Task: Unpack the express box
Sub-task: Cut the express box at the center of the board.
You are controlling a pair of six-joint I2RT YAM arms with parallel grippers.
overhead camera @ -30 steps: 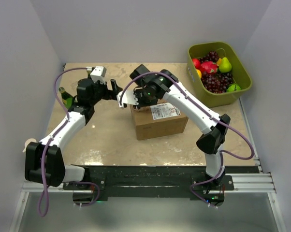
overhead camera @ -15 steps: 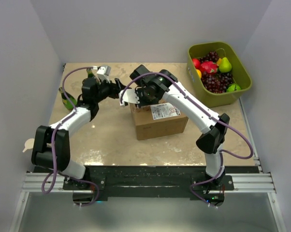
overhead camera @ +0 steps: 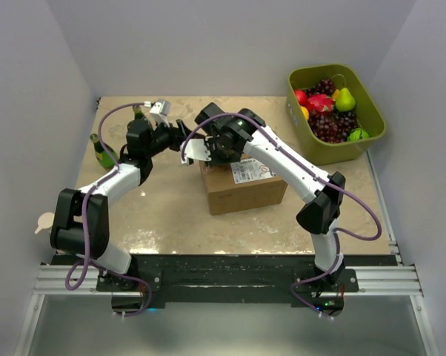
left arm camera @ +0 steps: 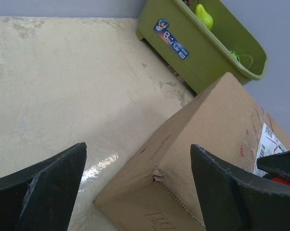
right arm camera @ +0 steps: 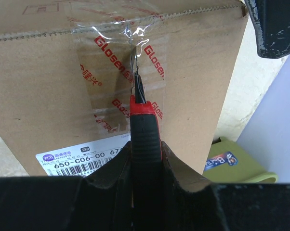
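Right grip: the right gripper (right arm camera: 145, 166) was clamped narrowly on the black-and-red handle of a cutter (right arm camera: 145, 130), jaws snug on both sides, handle running straight out from the wrist.
Blade: its thin tip (right arm camera: 135, 72) rested on the clear printed tape (right arm camera: 118, 62) along the top seam of the express box (right arm camera: 53, 96). Whether it had pierced the tape could not be told.
Cut, as I judge it: the stroke should have followed the seam line, shallow and steady, blade leaning along its travel. Pressing deep would have risked the contents, and a sideways twist would have risked the handle turning in the jaws.
Left grip: the left gripper (left arm camera: 138, 163) stood wide open and held nothing, its fingers (left arm camera: 44, 187) either side of the box's near corner in its own view and clear of the cardboard.
Bracing, as I judge it: that hand looked placed to steady the carton. It should have pressed on a wall or corner away from the blade's path, before the pull began, so the box did not slide.
Box position: it sat closed at the middle of the table (left arm camera: 63, 86), shipping label (right arm camera: 82, 161) on top, under the right gripper.
Surroundings: the green tub (left arm camera: 198, 43) of fruit lay well apart at the far right corner, outside the line of the cut.
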